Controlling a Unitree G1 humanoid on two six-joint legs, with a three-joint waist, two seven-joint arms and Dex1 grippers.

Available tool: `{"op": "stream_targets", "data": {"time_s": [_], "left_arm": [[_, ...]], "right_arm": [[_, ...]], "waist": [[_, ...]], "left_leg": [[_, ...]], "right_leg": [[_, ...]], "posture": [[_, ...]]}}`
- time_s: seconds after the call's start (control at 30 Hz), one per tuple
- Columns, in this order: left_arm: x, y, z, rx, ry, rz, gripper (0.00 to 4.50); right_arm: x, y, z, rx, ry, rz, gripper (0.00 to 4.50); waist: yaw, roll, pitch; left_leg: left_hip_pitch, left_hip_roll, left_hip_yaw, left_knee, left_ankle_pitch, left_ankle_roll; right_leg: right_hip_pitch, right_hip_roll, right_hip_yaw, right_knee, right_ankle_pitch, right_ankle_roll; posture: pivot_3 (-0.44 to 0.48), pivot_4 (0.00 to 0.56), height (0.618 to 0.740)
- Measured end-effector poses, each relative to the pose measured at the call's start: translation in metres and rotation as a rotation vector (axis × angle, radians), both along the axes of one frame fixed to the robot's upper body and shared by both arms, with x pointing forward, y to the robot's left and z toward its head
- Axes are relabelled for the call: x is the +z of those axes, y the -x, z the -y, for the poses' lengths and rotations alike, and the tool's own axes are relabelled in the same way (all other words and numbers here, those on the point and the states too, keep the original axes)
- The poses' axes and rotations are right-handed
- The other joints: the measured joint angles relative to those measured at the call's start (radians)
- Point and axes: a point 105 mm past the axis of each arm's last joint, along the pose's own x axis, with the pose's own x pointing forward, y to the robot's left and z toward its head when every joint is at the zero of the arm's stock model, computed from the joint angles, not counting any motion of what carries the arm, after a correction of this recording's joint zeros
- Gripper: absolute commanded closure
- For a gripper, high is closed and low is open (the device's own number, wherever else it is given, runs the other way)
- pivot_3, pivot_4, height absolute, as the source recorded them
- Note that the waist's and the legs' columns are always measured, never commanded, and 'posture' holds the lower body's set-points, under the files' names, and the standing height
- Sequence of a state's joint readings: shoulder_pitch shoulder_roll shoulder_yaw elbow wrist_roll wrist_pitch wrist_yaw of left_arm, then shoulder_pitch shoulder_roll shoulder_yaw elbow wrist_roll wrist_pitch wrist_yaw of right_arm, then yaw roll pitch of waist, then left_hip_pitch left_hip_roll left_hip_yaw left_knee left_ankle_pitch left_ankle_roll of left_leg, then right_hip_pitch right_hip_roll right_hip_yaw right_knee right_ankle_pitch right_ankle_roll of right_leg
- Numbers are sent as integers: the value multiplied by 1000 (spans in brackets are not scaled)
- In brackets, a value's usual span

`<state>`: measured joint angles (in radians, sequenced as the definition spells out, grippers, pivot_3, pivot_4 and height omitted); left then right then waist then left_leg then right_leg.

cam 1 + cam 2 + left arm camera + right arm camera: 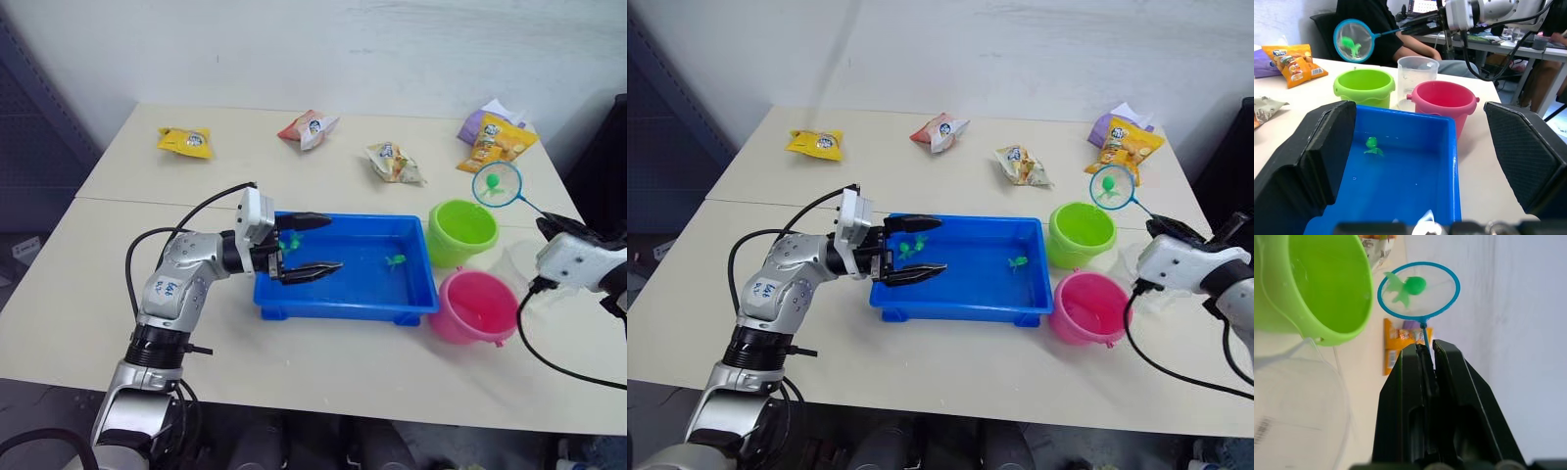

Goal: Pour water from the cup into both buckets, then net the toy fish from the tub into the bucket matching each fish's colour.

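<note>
1. Two buckets: one lime green (462, 230), one pink (477, 306).
2. One blue tub (345, 304).
3. One clear cup (1418, 73).
4. One net (497, 183), at 12 o'clock from the green bucket.
5. Three green toy fish: one in the net (1406, 287), one in the tub (395, 260), and apparently another (290, 241) at the tub's 9 o'clock end.
6. Five snack packets, counting the purple one (474, 125).
</note>
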<state>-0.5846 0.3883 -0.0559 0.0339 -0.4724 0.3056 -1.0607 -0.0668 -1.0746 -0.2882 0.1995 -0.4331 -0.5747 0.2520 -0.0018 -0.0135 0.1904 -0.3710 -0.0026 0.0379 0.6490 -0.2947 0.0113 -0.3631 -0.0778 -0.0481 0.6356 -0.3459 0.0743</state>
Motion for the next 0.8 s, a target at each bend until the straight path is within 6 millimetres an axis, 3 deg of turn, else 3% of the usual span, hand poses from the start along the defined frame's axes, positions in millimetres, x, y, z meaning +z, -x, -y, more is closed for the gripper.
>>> {"op": "stream_targets", "data": {"time_s": [0.27,0.6,0.8], "left_arm": [[1,-1,2,7,10,0,8],[2,-1,-1,6,1,10,8],[2,-1,-1,8,1,13,8]], "right_arm": [[-7,-4,2,46,129,82,4500],[-37,-3,-4,112,242,3,4500],[-27,-4,1,85,248,96,4500]], "waist": [[-3,0,0],[-2,0,0],[-2,0,0]], "left_leg": [[0,0,1,0,1,-2],[0,0,1,0,1,-2],[0,0,1,0,1,-2]], "right_leg": [[0,1,1,1,0,0],[0,1,1,1,0,0],[0,1,1,1,0,0]], "posture": [[0,150,740],[0,150,740],[0,150,740]]}}
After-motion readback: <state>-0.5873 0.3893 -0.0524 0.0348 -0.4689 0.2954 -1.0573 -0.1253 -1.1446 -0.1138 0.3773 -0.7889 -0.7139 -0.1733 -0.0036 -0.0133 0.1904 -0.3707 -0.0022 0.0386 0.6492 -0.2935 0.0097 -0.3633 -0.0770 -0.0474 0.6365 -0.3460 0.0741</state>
